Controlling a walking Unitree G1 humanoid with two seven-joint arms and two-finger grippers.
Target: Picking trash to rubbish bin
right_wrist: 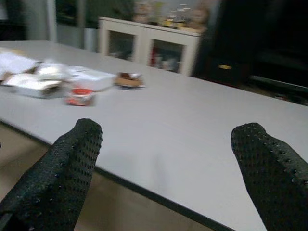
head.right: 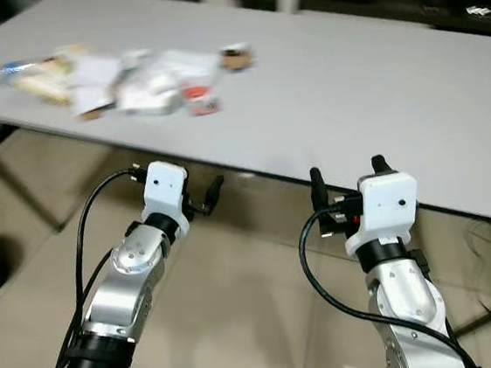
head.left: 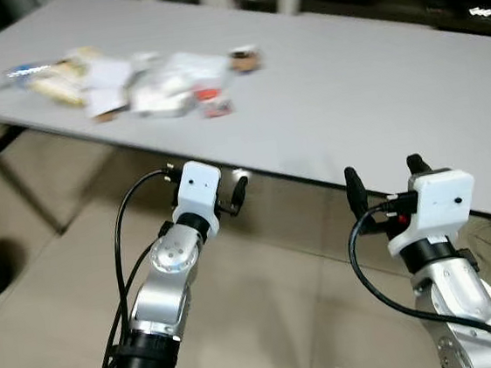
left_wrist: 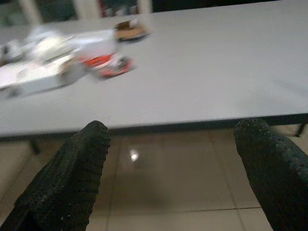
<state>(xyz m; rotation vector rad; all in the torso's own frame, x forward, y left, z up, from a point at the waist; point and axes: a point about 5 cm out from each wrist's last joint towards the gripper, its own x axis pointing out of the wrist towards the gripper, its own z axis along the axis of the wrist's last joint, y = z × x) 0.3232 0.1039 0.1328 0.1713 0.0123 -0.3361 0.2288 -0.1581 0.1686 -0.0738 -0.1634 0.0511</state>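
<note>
Trash (head.left: 143, 85) lies heaped on the table (head.left: 350, 94), ahead and to the robot's left. Left gripper (head.left: 220, 191) is nearer than right gripper (head.left: 384, 185); both are spread, empty, in front of the table edge.

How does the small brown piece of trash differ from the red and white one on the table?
The brown piece lies apart from the pile; the red-and-white piece lies at the pile's edge. The brown one sits farther from the robot, the red-and-white one nearer the table edge. Both are small and untouched.
</note>
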